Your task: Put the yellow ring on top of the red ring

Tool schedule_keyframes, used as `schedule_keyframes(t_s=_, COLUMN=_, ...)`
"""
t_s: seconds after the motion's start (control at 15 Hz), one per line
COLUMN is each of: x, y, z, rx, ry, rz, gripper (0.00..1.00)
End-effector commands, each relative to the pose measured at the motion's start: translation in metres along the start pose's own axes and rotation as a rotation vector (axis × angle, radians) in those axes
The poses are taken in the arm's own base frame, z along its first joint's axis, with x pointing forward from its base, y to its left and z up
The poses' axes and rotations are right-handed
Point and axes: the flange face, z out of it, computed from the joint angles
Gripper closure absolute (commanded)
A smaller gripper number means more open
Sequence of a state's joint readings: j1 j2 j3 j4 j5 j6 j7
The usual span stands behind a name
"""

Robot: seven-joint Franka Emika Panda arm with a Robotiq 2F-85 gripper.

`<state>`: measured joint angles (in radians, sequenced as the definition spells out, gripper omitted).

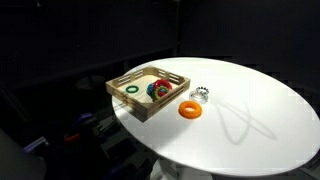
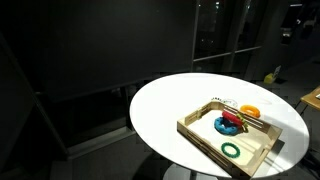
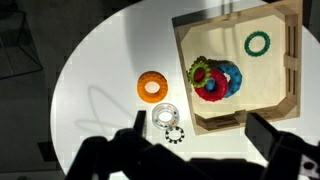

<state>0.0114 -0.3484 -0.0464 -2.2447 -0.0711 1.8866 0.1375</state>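
In the wrist view a wooden tray (image 3: 290,70) holds a cluster of rings. The red ring (image 3: 209,88) lies between a blue ring (image 3: 233,78) and the yellow ring (image 3: 196,68). The yellow ring shows as a whole yellow-green ring lying partly on top of the red one. The red ring also shows in both exterior views (image 1: 160,87) (image 2: 231,121). My gripper (image 3: 200,135) is open and empty, high above the table by the tray's edge. Its two dark fingers frame the bottom of the wrist view.
A dark green ring (image 3: 258,42) lies apart in the tray. On the white round table (image 3: 100,60) beside the tray lie an orange ring (image 3: 153,87), a clear ring (image 3: 165,115) and a small black beaded ring (image 3: 176,134). The surroundings are dark.
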Motion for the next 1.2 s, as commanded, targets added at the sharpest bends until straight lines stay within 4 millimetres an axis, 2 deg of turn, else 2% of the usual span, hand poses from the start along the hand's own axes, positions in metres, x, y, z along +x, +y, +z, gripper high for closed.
schedule_keyframes(t_s=0.0, x=-0.017, y=0.005, z=-0.029, rx=0.043, ry=0.048, rz=-0.019, gripper=0.00)
schedule_keyframes(t_s=0.07, x=-0.019, y=0.005, z=-0.033, rx=0.048, ry=0.061, rz=-0.026, gripper=0.00)
schedule_keyframes(t_s=0.13, x=-0.010, y=0.002, z=-0.023, rx=0.024, ry=0.047, rz=-0.004, gripper=0.00)
schedule_keyframes(t_s=0.2, x=-0.012, y=0.002, z=-0.027, rx=0.027, ry=0.057, rz=-0.006, gripper=0.00)
schedule_keyframes(t_s=0.53, x=-0.010, y=0.000, z=-0.020, rx=0.023, ry=0.040, rz=-0.009, gripper=0.00)
schedule_keyframes(t_s=1.13, x=-0.010, y=0.000, z=-0.019, rx=0.023, ry=0.040, rz=-0.008, gripper=0.00)
